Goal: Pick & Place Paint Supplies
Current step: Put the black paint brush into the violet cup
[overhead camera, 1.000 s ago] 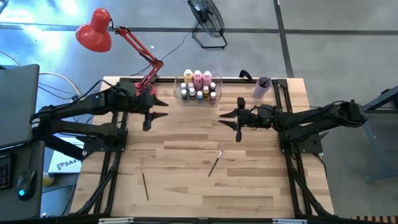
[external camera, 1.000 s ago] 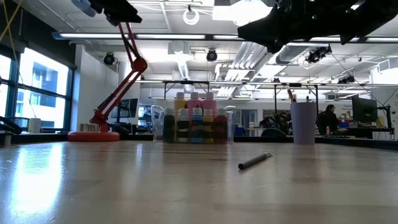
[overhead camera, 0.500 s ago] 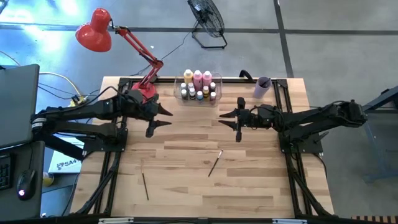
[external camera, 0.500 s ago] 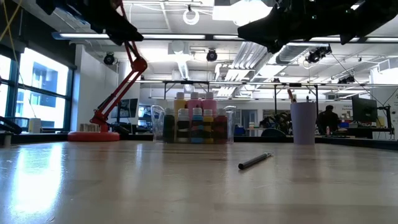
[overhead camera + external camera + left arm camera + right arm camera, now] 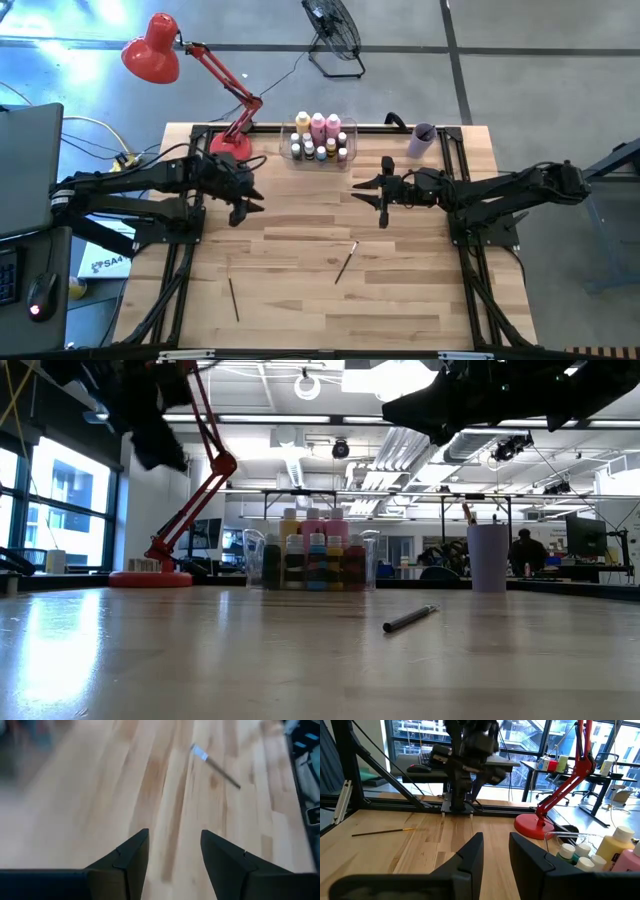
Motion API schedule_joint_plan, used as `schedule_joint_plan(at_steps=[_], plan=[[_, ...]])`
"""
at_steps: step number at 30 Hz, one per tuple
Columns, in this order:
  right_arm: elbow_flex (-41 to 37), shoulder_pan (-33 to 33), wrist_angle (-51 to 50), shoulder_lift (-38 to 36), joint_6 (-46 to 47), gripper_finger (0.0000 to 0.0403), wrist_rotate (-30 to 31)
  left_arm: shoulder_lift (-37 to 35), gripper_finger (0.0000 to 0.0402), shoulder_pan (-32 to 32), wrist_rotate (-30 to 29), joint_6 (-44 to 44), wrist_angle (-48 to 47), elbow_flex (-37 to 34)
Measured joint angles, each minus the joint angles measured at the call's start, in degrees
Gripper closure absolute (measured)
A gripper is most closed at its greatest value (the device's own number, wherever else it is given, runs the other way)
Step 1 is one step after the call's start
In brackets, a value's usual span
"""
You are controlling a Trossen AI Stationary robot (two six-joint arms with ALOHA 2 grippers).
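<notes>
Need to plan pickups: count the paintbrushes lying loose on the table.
2: one brush near the table's middle, one brush toward the front left. More may stand hidden in the cup.

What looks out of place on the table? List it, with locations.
Two paintbrushes lie loose on the bare wood: one near the middle, one toward the front left. The bottles stand upright in the clear bin at the back. Nothing spilled.

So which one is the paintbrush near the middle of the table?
Find the clear bin of paint bottles at the table's far edge, then come straight toward the near side. The paintbrush lies slanted on bare wood, near the middle. The other brush lies farther left, nearer the front edge.
</notes>
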Motion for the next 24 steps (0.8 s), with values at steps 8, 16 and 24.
schedule_joint_plan(at_steps=[8, 16, 24], plan=[[0.0, 0.0, 0.0, 0.0, 0.0, 0.0319, 0.0, 0.0, 0.0226, 0.0, 2.2, -27.6, -10.5, 0.0], [0.0, 0.0, -0.1, 0.0, 0.0, 0.0319, 0.0, 0.0, 0.0226, -3.2, 8.2, -40.3, -13.2, 0.0], [0.0, 0.0, -0.6, 0.0, 0.0, 0.0319, 0.0, 0.0, 0.0227, -15.6, -5.8, -52.2, -13.9, 0.0]])
